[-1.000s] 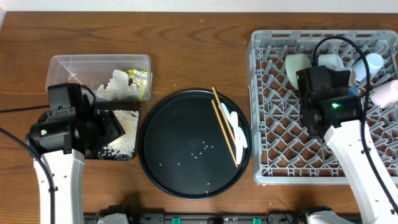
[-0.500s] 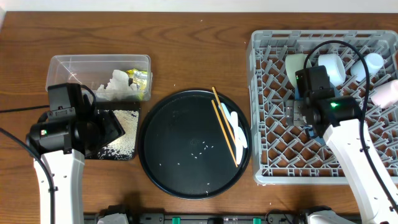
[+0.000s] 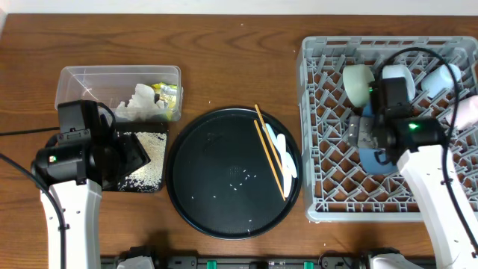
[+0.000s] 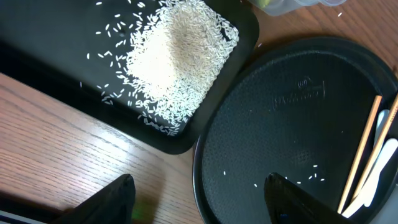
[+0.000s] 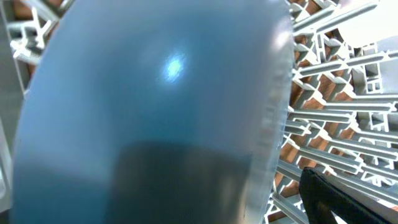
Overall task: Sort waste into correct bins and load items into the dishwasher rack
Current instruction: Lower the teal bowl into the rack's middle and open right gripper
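Your right gripper [image 3: 362, 138] is low over the dishwasher rack [image 3: 336, 190], pressed close against a blue bowl [image 3: 373, 158]. In the right wrist view the bowl fills nearly everything, and only one dark finger [image 5: 326, 199] shows, beside the rim at the lower right. You cannot tell from this whether the gripper is clamped on the bowl or standing apart around it. The bowl sits among the rack's pegs near the middle. Beyond it, along the rack's far side, are a pale-green cup [image 3: 357, 81] and a white cup [image 3: 396, 75].

Your left gripper [image 4: 199, 202] hangs with its fingers well apart and nothing between them. It is above the spot where the shallow black tray [image 4: 37, 56] and the round black tray [image 4: 280, 124] nearly meet. The shallow tray holds a heap of white rice [image 4: 177, 68] with stray grains around it. On the round tray the wooden chopsticks [image 4: 364, 149] lie side by side near the right rim, with the white spoon [image 4: 379, 168] just beside them. A few loose grains [image 3: 240, 175] are scattered mid-tray.

Behind the shallow tray, the clear tub [image 3: 119, 75] stands on the wooden surface [image 3: 224, 60]. It holds crumpled white napkins [image 3: 138, 101] and a yellow-green wrapper [image 3: 168, 93].
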